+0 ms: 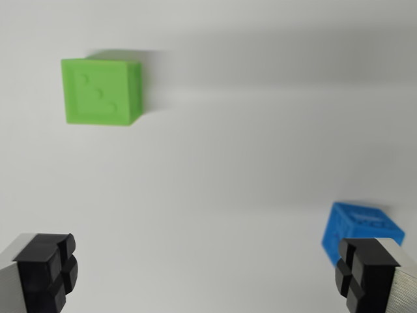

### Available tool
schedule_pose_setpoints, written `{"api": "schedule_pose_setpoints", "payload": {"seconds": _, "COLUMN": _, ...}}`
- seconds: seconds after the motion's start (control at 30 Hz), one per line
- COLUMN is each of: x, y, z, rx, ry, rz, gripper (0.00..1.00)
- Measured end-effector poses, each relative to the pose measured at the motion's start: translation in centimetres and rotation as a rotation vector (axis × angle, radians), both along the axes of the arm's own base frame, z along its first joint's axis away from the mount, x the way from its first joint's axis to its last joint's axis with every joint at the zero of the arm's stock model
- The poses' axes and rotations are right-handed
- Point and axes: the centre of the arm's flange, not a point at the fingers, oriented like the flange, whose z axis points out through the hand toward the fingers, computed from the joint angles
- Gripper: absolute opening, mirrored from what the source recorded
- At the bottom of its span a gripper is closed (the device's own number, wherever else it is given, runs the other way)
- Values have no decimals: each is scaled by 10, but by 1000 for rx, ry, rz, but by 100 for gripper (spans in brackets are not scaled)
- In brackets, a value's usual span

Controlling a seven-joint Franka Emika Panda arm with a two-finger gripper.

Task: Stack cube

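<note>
One green cube [102,91], one blue cube [360,228]

Only the tips of the gripper [205,274] visible, at the two bottom corners. Two black rubbery pads [47,267], one per finger, blocky with rounded edges. Each pad cut by a cross-shaped groove into four chunky lobes. Matte black finish, slightly blurred. Behind each pad a pale grey metal finger body [401,277], flat-sided, brushed-looking, with fine horizontal lines on the outer face at the wrist view's right. No cables, screws or markings to be seen.
</note>
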Motion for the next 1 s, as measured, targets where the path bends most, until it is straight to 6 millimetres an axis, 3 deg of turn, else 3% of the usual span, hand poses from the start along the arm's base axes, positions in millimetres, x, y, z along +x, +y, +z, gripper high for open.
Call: {"api": "schedule_pose_setpoints", "payload": {"seconds": 1.0, "x": 31, "y": 73, "z": -92, "rx": 6, "ry": 1, "rz": -22, "gripper": 100}}
